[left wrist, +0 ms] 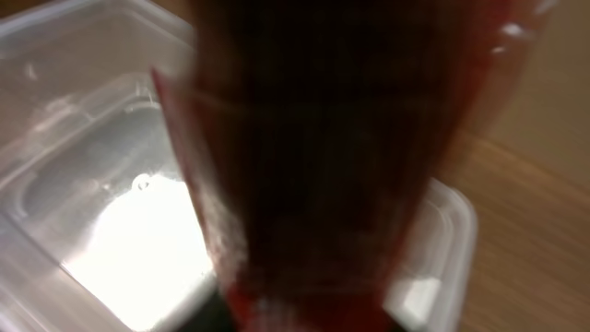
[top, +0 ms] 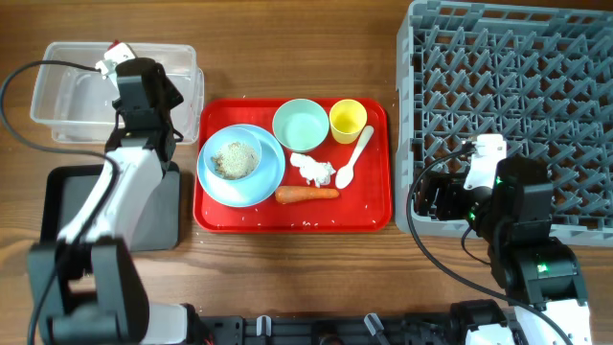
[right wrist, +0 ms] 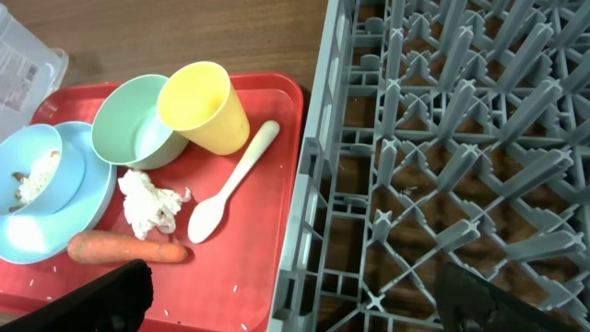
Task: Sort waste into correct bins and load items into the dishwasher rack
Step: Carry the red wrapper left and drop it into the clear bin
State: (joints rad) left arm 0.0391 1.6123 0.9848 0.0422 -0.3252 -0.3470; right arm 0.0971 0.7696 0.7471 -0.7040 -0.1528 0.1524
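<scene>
My left gripper [top: 113, 63] hangs over the clear tub [top: 67, 96] and is opening around the small red wrapper [top: 118, 47]. The wrapper [left wrist: 304, 184] is blurred and fills the left wrist view, hiding the fingers, with the tub [left wrist: 83, 166] under it. My right gripper [right wrist: 300, 300] is open and empty over the front-left corner of the grey dishwasher rack [top: 508, 86]. On the red serving tray [top: 369, 211] are the light blue plate [top: 261, 187], the light blue bowl [top: 235, 158] with rice scraps, the mint-green bowl [top: 300, 125], the yellow cup [top: 347, 120], the white spoon [top: 354, 158], the tissue [top: 311, 170] and the carrot [top: 306, 195].
The shallow black tray [top: 158, 206] lies below the clear tub, partly under my left arm. Rice grains are scattered on the red tray's front [right wrist: 249, 267]. The rack's pegs [right wrist: 442, 138] stand close to the right of the tray. Cables run around both arms.
</scene>
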